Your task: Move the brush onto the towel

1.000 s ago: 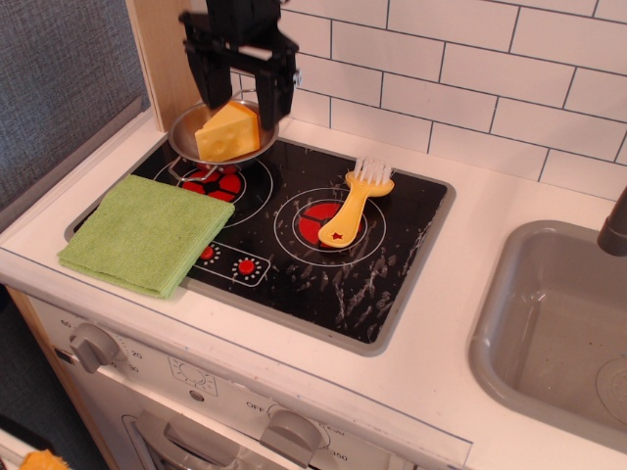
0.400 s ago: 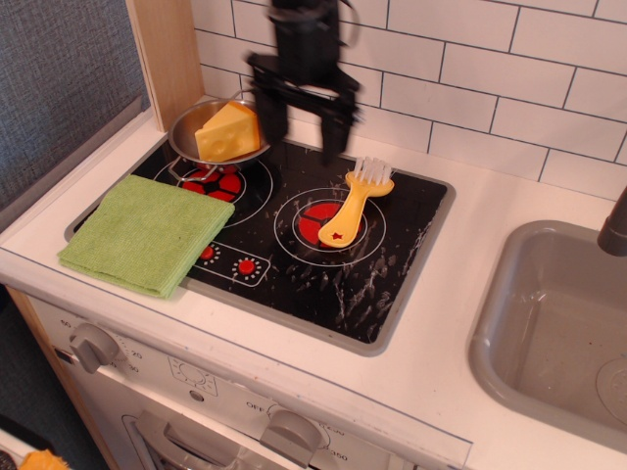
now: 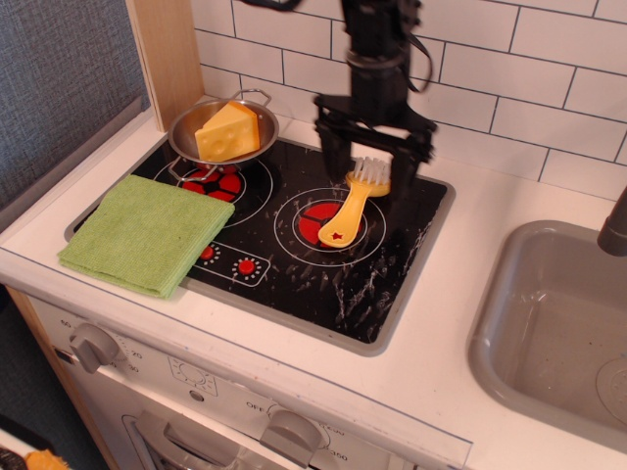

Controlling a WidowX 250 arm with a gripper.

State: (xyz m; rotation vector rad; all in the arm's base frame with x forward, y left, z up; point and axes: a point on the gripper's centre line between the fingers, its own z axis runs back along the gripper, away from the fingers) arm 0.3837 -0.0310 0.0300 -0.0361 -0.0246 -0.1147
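Note:
The yellow brush (image 3: 355, 204) lies on the black stovetop, white bristles toward the tiled wall, star-holed handle end on the right burner. The light-green towel (image 3: 147, 232) lies flat at the stove's front left corner, over the left edge. My black gripper (image 3: 372, 157) hangs open over the bristle end of the brush, one finger to each side of the bristles. It holds nothing.
A small metal pan (image 3: 223, 130) with a yellow cheese wedge (image 3: 228, 130) sits on the back left burner. A wooden panel (image 3: 167, 54) stands at the back left. A grey sink (image 3: 558, 323) is at the right, with a dark faucet (image 3: 615, 225).
The gripper has moved right from above the pan and cheese to over the brush's bristle end, and has come lower. The brush, towel and pan have not moved.

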